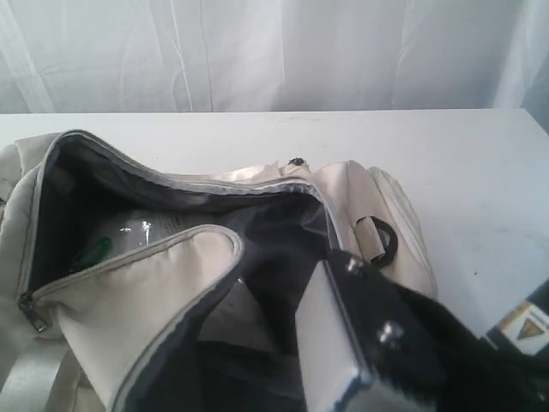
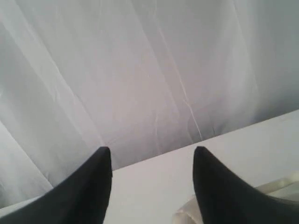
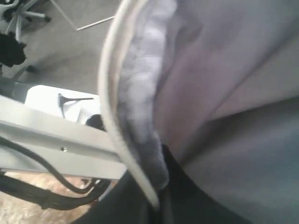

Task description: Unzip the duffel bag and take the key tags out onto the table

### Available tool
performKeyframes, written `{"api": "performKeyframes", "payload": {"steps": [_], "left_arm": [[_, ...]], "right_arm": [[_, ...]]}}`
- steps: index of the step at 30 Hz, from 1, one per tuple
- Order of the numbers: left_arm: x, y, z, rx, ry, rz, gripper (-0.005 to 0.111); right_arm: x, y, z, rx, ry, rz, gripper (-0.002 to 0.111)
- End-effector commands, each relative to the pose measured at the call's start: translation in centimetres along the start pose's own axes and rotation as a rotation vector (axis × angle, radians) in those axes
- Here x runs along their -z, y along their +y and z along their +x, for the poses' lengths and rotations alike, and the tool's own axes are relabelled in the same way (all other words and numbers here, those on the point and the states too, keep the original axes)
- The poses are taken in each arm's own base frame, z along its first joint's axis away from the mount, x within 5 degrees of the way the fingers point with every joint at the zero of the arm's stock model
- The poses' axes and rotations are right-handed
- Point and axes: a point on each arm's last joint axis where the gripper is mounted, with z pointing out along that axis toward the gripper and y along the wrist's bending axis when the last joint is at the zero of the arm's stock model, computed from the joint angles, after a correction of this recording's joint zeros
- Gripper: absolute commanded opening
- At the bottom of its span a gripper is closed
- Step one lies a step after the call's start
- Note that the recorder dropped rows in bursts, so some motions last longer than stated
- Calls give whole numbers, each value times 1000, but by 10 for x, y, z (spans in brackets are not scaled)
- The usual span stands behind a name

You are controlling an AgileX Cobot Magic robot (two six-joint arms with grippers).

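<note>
The cream duffel bag [image 1: 171,283] lies unzipped on the white table [image 1: 463,163], its grey lining [image 1: 274,232] showing. Inside, a shiny clear packet [image 1: 129,232] shows with a green bit [image 1: 93,251] beside it; I cannot tell whether that is the key tags. My right arm [image 1: 377,335] reaches in from the lower right. In the right wrist view the right gripper [image 3: 159,205] is shut on the bag's opening edge, cream piping [image 3: 112,93] and grey lining pinched between the black fingers. My left gripper [image 2: 153,149] is open and empty above the table [image 2: 154,186], facing the curtain.
A white curtain [image 1: 274,51] hangs behind the table. A silver zip pull [image 1: 34,319] lies at the bag's left end, a black D-ring [image 1: 383,240] at its right end. A shiny webbing handle [image 1: 34,378] lies at the front left. The table frame and cables [image 3: 46,154] show past the bag's edge.
</note>
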Motion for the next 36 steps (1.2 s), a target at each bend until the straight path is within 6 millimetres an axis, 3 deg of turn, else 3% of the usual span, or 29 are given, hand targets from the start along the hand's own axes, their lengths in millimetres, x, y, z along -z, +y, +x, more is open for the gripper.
{"api": "performKeyframes", "payload": {"steps": [1,6,10,11,14,20,27,33,36], "left_arm": [[0,-2,11,-67,35,4,56],[0,-10,12,72,11,70,56],[2,-25,2,175,-71,245,53],[3,-27,1,186,-84,276,52],[3,-27,1,188,-83,274,52],[3,-26,2,187,-74,260,52],[0,-36,33,156,16,271,52],[0,-44,64,161,108,285,52],[1,-47,74,200,143,288,52]], "right_arm": [[-15,16,10,-57,41,-108,0],[-30,16,22,-56,65,-88,6],[-38,8,36,-59,91,-19,27],[-40,5,43,-55,121,-2,37],[-44,1,56,-122,158,24,54],[-50,-2,89,-279,294,26,56],[-50,13,70,-333,131,-137,56],[-32,36,32,-254,-109,-305,56],[-26,45,28,-243,-118,-371,56]]}}
